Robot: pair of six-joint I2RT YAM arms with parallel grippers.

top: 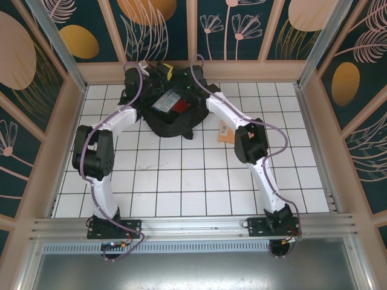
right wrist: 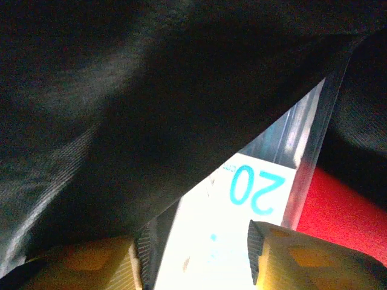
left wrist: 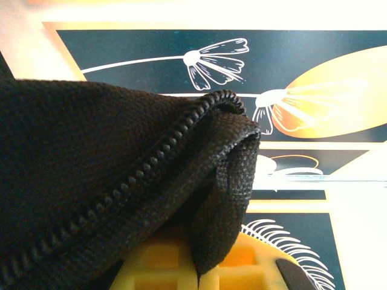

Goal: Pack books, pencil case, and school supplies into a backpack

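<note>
The black backpack (top: 166,118) lies at the back middle of the tiled table with its mouth open. In that mouth lie the pencil case (top: 164,101) and a dark red book (top: 181,107). My left gripper (left wrist: 199,275) is shut on the backpack's zip edge (left wrist: 181,130) and holds the fabric up. My right gripper (right wrist: 196,248) is open inside the bag, and the pencil case (right wrist: 254,187) with its blue "20" lies between and beyond the fingers. The red book (right wrist: 338,205) is just right of it. An orange-brown book (top: 225,131) lies on the tiles by the right forearm.
Patterned walls (top: 242,30) and wooden posts close in the white tiled table (top: 181,181) on three sides. A metal rail (top: 193,226) carries both arm bases at the near edge. Both elbows stand out over the tiles, left and right of the bag.
</note>
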